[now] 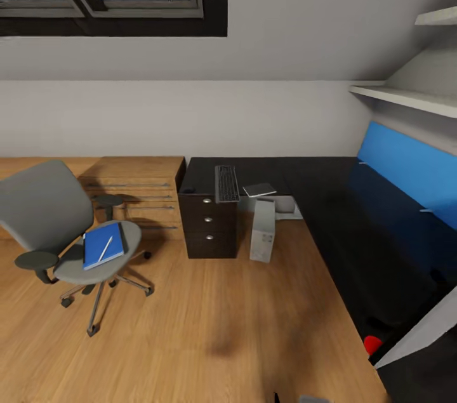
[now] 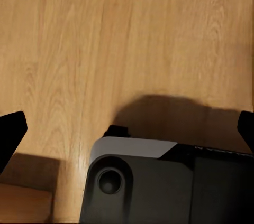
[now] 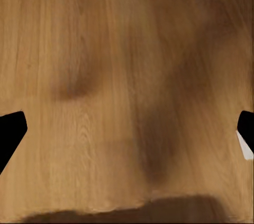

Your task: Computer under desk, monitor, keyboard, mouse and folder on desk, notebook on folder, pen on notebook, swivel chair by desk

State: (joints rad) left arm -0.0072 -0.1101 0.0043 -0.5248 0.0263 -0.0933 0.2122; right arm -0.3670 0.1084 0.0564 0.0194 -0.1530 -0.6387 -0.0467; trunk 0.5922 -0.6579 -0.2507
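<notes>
Both grippers hang wide open over the wood floor, holding nothing: the left gripper has its tips far apart above my own dark base, and the right gripper has its tips far apart above bare floor. I think I am not close enough to grab anything yet. Far off on the left, the swivel chair holds the blue folder with the pen on top. The keyboard lies on the desk, and the computer stands on the floor beside the drawers.

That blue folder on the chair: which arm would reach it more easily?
Probably the left. The blue folder lies on the swivel chair at the head view's left, the left arm's side. Both sets of jaws hang open over bare floor.
</notes>
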